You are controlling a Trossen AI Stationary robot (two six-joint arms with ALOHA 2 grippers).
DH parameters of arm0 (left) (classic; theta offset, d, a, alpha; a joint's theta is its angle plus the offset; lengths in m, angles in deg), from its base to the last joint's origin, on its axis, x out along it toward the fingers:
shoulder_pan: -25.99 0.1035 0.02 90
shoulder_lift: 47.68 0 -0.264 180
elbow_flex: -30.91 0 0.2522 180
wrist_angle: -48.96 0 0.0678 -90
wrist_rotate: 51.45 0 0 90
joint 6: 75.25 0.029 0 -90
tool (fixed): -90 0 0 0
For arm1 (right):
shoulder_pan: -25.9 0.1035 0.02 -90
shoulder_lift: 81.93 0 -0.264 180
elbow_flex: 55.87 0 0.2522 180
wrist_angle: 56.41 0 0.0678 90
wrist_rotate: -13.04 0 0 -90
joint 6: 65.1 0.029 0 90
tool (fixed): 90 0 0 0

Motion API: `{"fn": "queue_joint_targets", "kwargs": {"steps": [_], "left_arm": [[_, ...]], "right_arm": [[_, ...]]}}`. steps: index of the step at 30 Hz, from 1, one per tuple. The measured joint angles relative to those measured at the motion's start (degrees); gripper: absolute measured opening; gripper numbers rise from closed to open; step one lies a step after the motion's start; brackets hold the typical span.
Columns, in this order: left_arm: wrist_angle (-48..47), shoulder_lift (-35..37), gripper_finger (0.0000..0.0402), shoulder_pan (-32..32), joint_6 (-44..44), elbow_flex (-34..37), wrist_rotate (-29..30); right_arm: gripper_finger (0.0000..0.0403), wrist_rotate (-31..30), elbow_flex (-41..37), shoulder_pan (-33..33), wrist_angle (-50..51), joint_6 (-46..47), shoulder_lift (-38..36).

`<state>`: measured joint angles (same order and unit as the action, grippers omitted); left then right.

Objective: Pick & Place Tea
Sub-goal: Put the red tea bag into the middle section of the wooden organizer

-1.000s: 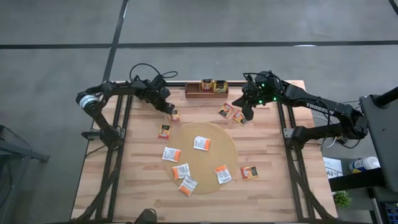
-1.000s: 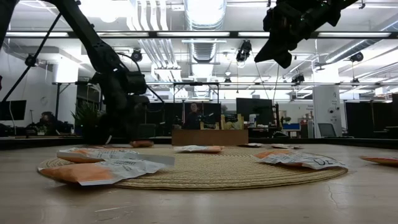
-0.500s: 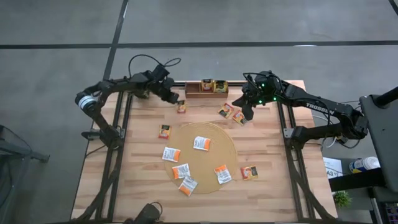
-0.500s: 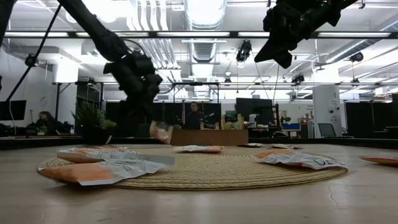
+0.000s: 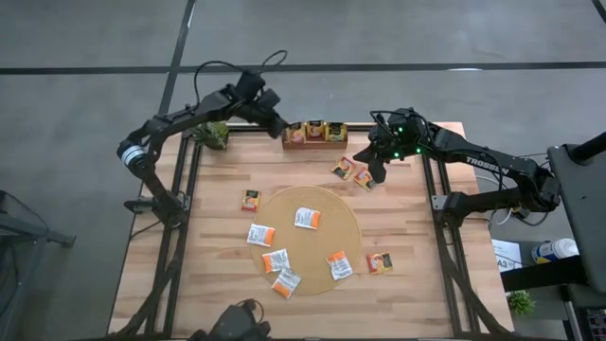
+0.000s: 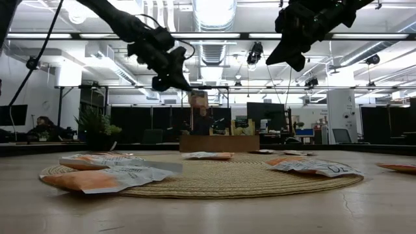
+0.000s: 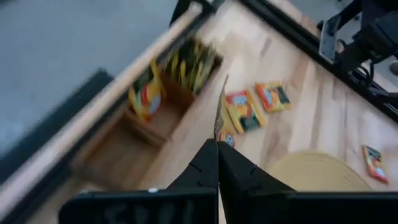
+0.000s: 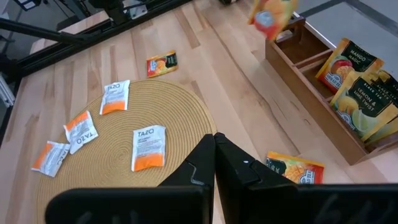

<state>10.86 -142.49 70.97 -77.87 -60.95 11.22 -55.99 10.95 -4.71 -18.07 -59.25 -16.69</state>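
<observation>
- Carry step: we see the left gripper [image 5: 287,132] at the upper middle of the high view, fingers clamped on 1 orange sachet [image 6: 197,99], hanging over the left end of the wooden tray [image 5: 315,142].
- In the left wrist view the sachet [image 7: 219,112] shows edge-on past the fingertips, with the tray's left slot [image 7: 134,140] under it looking empty.
- Next move, we judge: lower into that slot and release; at least 3 sachets already stand in the tray [image 8: 354,74], so the drop must stay left of them.
- Right gripper [image 5: 376,170] waits at upper right, fingers together, holding nothing, above 2 sachets [image 5: 345,168] on the table [image 5: 218,275].
- Other sachets lie on and around the round mat [image 5: 317,204], lower middle.
- Room: the tray sits at the table's far edge, so little margin behind; the tray walls are narrow. The arms are well apart and the middle is open.
</observation>
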Motion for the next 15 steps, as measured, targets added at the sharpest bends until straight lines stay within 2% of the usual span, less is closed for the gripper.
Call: {"fn": "queue_joint_targets", "kwargs": {"steps": [15], "left_arm": [[20.33, -9.3, 0.0, -0.58, 15.1, -0.78, -0.24]], "right_arm": [[0.0009, 0.0, 0.0, 0.0, -0.02, 0.2, 0.0]]}}
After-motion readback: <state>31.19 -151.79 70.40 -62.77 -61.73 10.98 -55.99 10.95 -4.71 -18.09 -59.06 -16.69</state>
